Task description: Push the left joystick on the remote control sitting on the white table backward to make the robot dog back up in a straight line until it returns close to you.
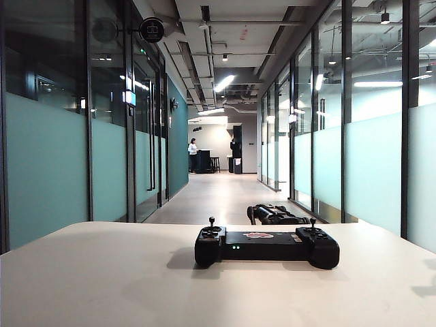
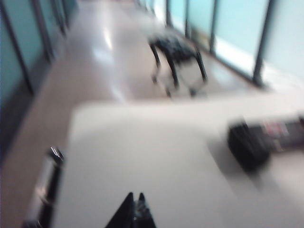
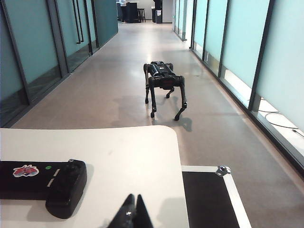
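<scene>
A: The robot dog (image 3: 164,88) is standing in the corridor just beyond the white table (image 1: 102,286); the remote control (image 1: 266,246) is lying on it.

B: Both grippers, left gripper (image 2: 134,209) and right gripper (image 3: 133,209), are showing fingertips pressed together, away from the controller (nothing pinched). Risk: nudging the wrong stick instead of the left joystick (image 1: 212,223), steering the dog off-line.

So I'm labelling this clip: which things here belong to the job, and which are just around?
Job:
remote control
left joystick
robot dog
white table
left hand, right hand, both over the table

Around:
black case beside the table
glass partitions
</scene>
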